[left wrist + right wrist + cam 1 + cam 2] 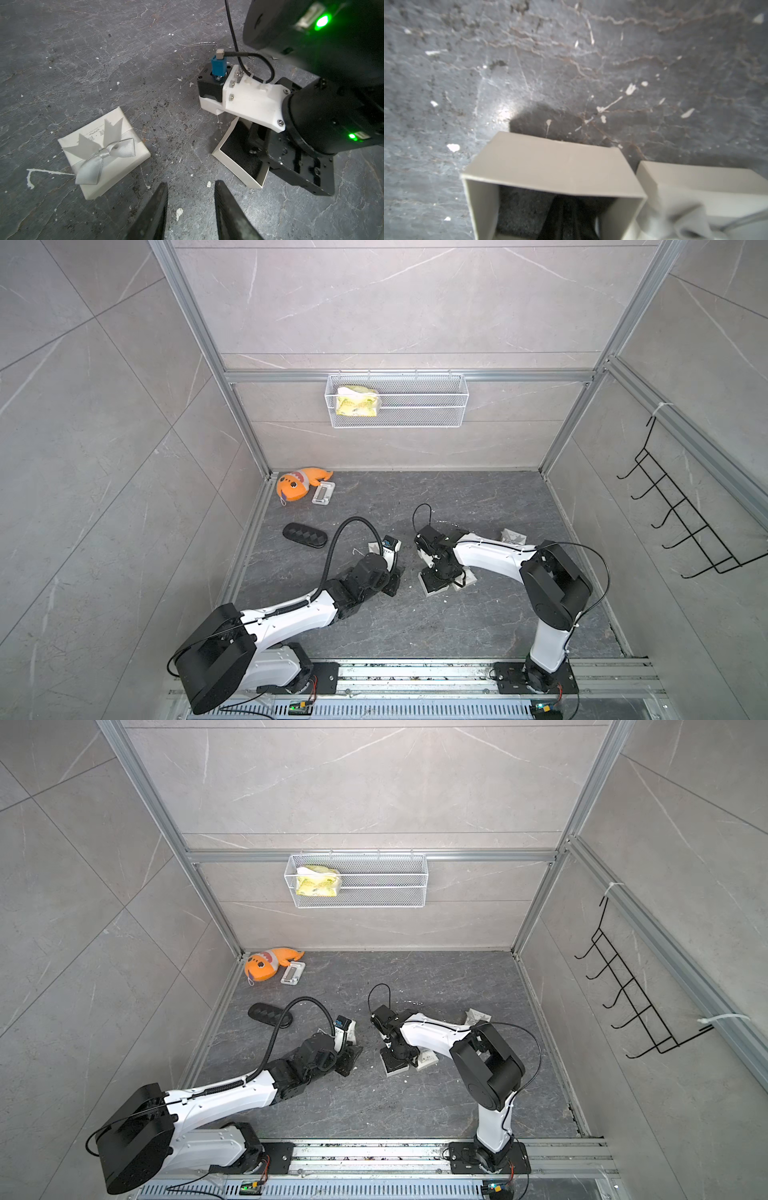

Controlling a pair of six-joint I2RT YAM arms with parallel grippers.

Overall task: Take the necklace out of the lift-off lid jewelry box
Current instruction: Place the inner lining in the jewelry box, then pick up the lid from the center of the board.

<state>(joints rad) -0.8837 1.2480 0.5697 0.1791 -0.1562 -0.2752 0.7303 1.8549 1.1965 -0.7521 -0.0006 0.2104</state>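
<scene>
Necklace [199,43]: a thin silver chain lies flat on the dark table [83,62], out past the right arm's wrist & not in the box [550,166]. Prob that's it, but the arm hides one end, so I can't tell if it's all out. Box is open, black foam inside, w/ no chain I can see in it. Lid [133,158] is off & sits on the table near the box, grey bow [104,154] on top. So the lid step is done & the chain looks out or mostly out. What's left is prob just to check nothing is in the box. Right gripper [564,209] points down into the box, tips low by the foam. Its fingers look close together, but it's dark & blurry in there, so I can't tell if they're pressed together or pinching anything. A tiny shiny bit shows by the tips in the left wrist view, too small to name. Left gripper [191,182] is spread apart w/ nothing in it, touching nothing, over bare table between lid & box. Off to the side sit an orange fish toy [295,485] & a black oval thing [305,535], no part of this job.
</scene>
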